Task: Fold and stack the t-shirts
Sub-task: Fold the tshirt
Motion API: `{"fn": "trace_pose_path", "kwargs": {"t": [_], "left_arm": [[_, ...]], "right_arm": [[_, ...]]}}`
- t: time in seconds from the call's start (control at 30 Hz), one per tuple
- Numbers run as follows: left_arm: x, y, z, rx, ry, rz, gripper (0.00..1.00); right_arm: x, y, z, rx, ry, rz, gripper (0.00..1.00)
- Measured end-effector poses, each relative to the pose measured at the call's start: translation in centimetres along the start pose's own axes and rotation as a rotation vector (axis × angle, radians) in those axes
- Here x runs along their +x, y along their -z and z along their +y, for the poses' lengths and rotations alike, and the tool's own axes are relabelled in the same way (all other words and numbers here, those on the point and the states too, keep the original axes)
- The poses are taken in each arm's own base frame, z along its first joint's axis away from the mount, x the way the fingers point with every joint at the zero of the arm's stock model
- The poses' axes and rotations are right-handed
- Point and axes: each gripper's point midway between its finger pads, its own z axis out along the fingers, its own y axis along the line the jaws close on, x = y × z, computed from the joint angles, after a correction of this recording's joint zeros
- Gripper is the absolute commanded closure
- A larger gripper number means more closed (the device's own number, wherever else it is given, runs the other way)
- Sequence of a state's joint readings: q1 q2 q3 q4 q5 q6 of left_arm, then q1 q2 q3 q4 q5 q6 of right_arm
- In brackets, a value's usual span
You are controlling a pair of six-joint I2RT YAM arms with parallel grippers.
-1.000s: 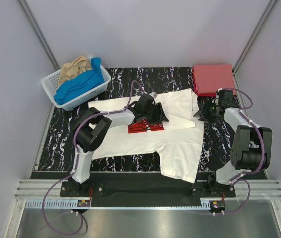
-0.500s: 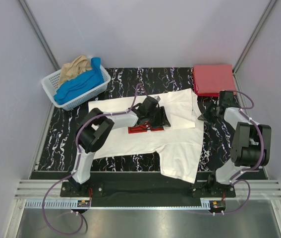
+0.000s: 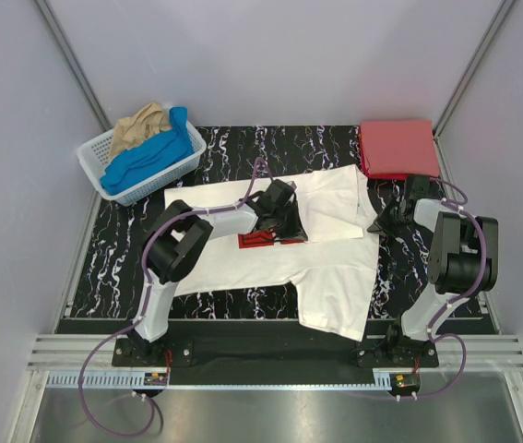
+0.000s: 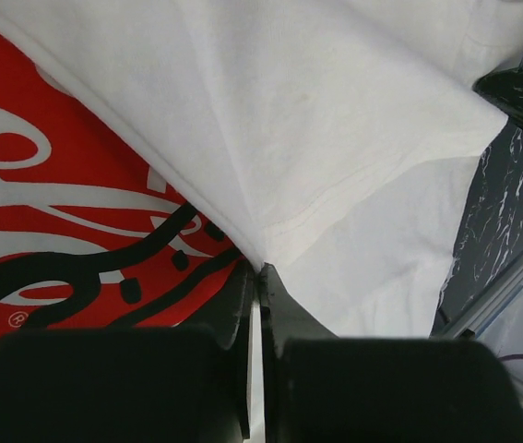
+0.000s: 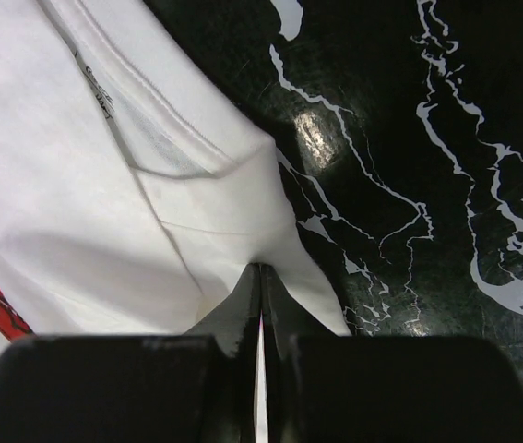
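Observation:
A white t-shirt (image 3: 335,268) with a red chest print (image 3: 259,240) lies spread on the black marbled table, its upper part folded over. My left gripper (image 3: 284,220) is shut on the corner of that folded white layer (image 4: 335,120), right beside the red print (image 4: 58,212). My right gripper (image 3: 378,221) is shut on the shirt's right edge (image 5: 233,212), where the cloth bunches into the closed fingertips. A folded red t-shirt (image 3: 398,148) lies at the back right. Blue (image 3: 146,157) and tan (image 3: 141,125) t-shirts sit in the basket.
A white lattice basket (image 3: 164,178) stands at the back left. Grey walls close in the table (image 3: 113,249) on three sides. The white shirt's lower end hangs over the near edge, between the arm bases. Dark marbled surface (image 5: 427,185) shows right of the shirt.
Both grippers have shut on the white t-shirt. The left one slid slightly toward the fold's corner, and the right one dropped onto the shirt's right edge.

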State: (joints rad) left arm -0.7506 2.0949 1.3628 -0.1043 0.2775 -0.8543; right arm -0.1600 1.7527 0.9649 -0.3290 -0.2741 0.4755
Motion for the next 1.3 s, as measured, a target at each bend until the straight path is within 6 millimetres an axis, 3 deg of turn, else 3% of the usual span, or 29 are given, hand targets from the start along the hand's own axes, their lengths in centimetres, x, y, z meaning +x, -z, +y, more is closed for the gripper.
{"fn": "trace_pose_path", "kwargs": {"t": [0.47, 0.93, 1.17, 1.27, 1.3], "left_arm": [[0.2, 0.9, 1.9, -0.077, 0.005, 0.052, 1.00], [-0.1, 1.6, 2.1, -0.108, -0.013, 0.070, 0.99], [-0.2, 1.9, 2.9, -0.158, -0.033, 0.067, 0.91], [-0.3, 2.0, 3.4, -0.183, -0.046, 0.063, 0.79], [-0.3, 2.1, 3.7, -0.196, -0.049, 0.065, 0.68]], "right_arm": [[-0.2, -0.2, 0.1, -0.001, 0.001, -0.002, 1.00], [-0.3, -0.2, 0.1, 0.000, 0.001, -0.002, 1.00], [-0.3, -0.2, 0.1, 0.000, 0.000, -0.001, 1.00], [-0.3, -0.2, 0.1, 0.001, 0.000, -0.003, 1.00], [-0.3, -0.2, 0.1, 0.001, 0.000, -0.003, 1.00]]}}
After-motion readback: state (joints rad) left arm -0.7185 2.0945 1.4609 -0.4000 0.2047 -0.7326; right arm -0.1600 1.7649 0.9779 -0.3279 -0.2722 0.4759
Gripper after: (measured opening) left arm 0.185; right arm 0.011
